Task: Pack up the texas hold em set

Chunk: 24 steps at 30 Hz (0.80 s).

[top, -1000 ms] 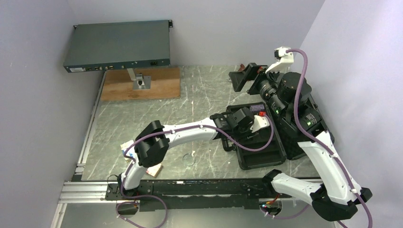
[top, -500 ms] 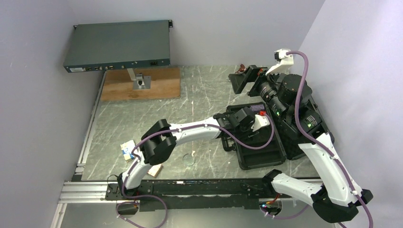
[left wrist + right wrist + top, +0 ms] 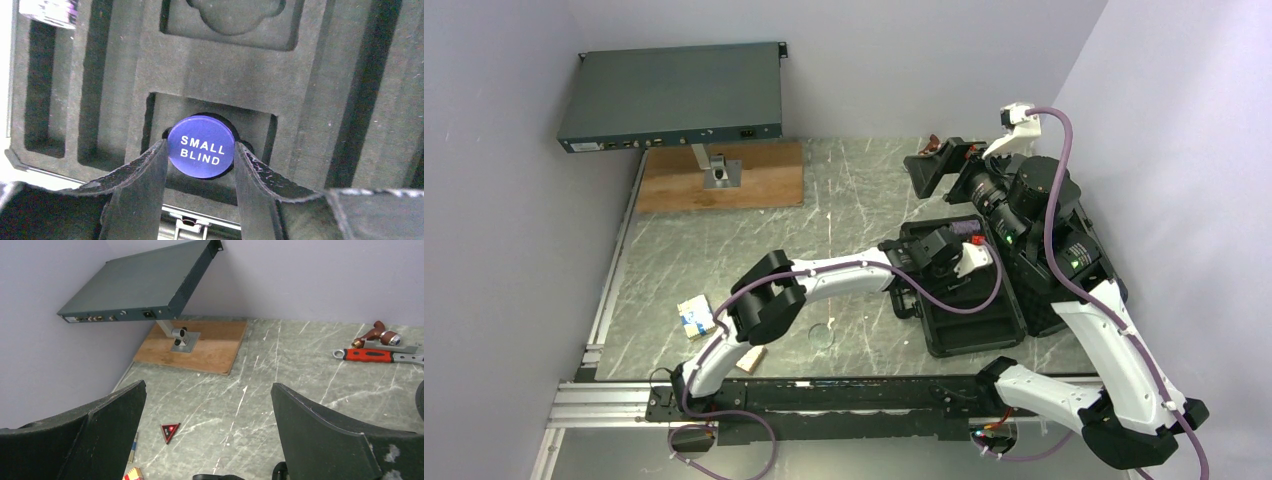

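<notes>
At the far left of the table, near the arms' bases, the blue-white card box (image 3: 694, 317) lies outside the case, and the clear disc (image 3: 822, 336) rests on the stone just right of it, both well apart from either pincer. Further right, the left gripper (image 3: 200, 146) reaches over the open black case (image 3: 969, 330) and pinches the blue disc (image 3: 201, 137), marked SMALL BLIND, by its two opposite edges, with the printed face turned up toward the wrist camera. The disc lies flat, directly above a round hollow cut into a rectangular pocket of the foam (image 3: 210, 70), so the placement probably needs only a straight drop, no sideways shift. The purple chip stack (image 3: 50, 10) already sits in a slot at the far left corner of that view. At the right, the right gripper (image 3: 207, 385) hangs high with its jaws spread wide and nothing between them. The red triangle (image 3: 170, 431) lies on the table well ahead of it, toward the card box, so that arm doesn't look the nearer one for it.
</notes>
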### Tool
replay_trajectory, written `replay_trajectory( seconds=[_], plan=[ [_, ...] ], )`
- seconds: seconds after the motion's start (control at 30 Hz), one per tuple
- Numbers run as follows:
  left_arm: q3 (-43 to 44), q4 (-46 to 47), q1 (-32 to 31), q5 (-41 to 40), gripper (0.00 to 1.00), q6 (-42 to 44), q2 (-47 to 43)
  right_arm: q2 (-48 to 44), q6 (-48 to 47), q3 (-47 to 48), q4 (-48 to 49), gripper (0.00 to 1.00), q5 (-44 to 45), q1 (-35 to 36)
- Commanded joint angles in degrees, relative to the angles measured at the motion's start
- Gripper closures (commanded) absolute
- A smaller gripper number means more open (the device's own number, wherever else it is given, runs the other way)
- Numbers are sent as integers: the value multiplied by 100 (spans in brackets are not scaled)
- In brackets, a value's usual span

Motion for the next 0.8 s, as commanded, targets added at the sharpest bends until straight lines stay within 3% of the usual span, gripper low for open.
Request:
replay_trajectory(
  seconds=[0.0,0.47,0.63,0.77],
  plan=[
    [252,75,30,79,75,13,103,-83,5,-25,235,0,-62,-13],
    [-40,153,65,53,71,-42,119,-61,7,-80,253,0,-50,-14],
    [-145,103,65,123,59,-12,32,-44,26,-84,253,0,-72,-16],
    [-208,96,60,219,40,11,-61,-41,26,-61,244,0,-59,-10]
  ],
)
